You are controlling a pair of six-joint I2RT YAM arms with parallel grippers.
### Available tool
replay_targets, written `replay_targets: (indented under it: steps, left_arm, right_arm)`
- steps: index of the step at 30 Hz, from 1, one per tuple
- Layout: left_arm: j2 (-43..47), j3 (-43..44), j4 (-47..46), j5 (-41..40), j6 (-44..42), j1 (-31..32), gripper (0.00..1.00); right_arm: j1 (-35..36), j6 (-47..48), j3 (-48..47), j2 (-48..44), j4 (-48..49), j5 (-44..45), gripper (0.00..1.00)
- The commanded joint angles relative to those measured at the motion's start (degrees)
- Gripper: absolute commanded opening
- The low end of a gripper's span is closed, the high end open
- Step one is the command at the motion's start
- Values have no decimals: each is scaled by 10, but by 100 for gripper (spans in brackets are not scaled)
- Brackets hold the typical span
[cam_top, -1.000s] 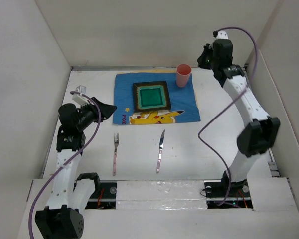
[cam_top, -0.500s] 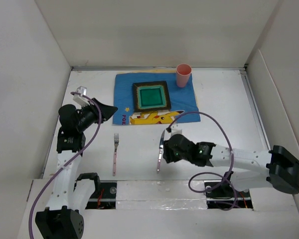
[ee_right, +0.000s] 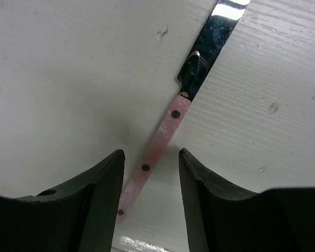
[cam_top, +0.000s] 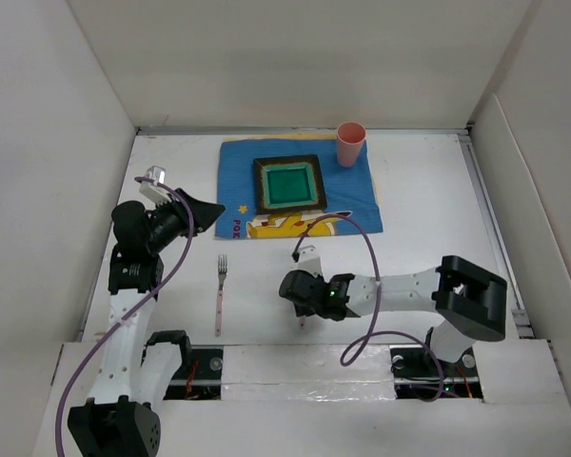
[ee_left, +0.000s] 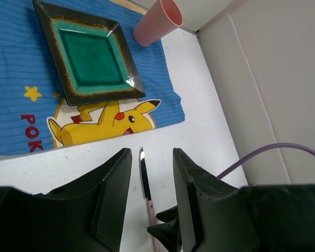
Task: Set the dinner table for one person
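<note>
Since half a second ago my right gripper [ee_right: 149, 153] has slid left, low over the knife [ee_right: 166, 134] on the dinner table [cam_top: 419, 219], fingers apart astride its pink handle. My left gripper [ee_left: 151, 153] hovers at the table's left, fingers apart.

You are seeing your left tool [ee_left: 151, 157] hanging over the white worktop [ee_left: 205, 105], its dark fingers [ee_left: 113, 194] parted and framing a pink-handled knife [ee_left: 145, 178]. Beyond, a green square plate [ee_left: 89, 52] is sitting on the blue cartoon mat [ee_left: 16, 89], a pink cup [ee_left: 156, 23] standing at its far corner.
</note>
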State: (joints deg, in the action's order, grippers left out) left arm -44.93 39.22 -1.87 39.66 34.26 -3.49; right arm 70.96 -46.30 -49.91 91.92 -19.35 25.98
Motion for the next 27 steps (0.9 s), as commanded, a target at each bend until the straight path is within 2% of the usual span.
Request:
replay_targets:
  steps: [1, 2, 5, 7, 11, 14, 17, 18, 20, 22, 27]
  left_arm:
    - [7, 1, -22, 9, -6, -4, 34]
    - [11, -1, -23, 10, -7, -4, 34]
    - [5, 2, -20, 9, -9, -4, 34]
    - [5, 2, -22, 15, -6, -4, 34]
    - [2, 2, -24, 16, -3, -4, 34]
    - [7, 0, -25, 14, -3, -4, 34]
    - [4, 0, -30, 15, 1, -4, 34]
    - [4, 2, -29, 13, 0, -4, 34]
    - [13, 2, -25, 6, -7, -4, 34]
    - [14, 1, -20, 2, -8, -4, 34]
    - [18, 2, -15, -1, -11, -4, 34]
  right_arm:
    - [-1, -26, -26, 30, 8, 40, 45]
    - [-1, -32, -31, 39, -12, 44, 29]
    - [-1, -76, -34, 53, -73, 79, 11]
    - [4, -92, -19, 37, -79, 86, 0]
    - [24, -106, -5, -48, -116, 96, 0]
    - [24, -74, -17, -136, -123, 119, 0]
    - [-61, 34, -26, -180, -70, 108, 0]
    - [-120, 101, -30, -190, -50, 66, 0]
    - [-176, 156, -39, -185, 20, 36, 0]
    - [-257, 219, -61, -144, 44, -40, 0]
    - [-345, 277, -153, 1, 71, -87, 0]
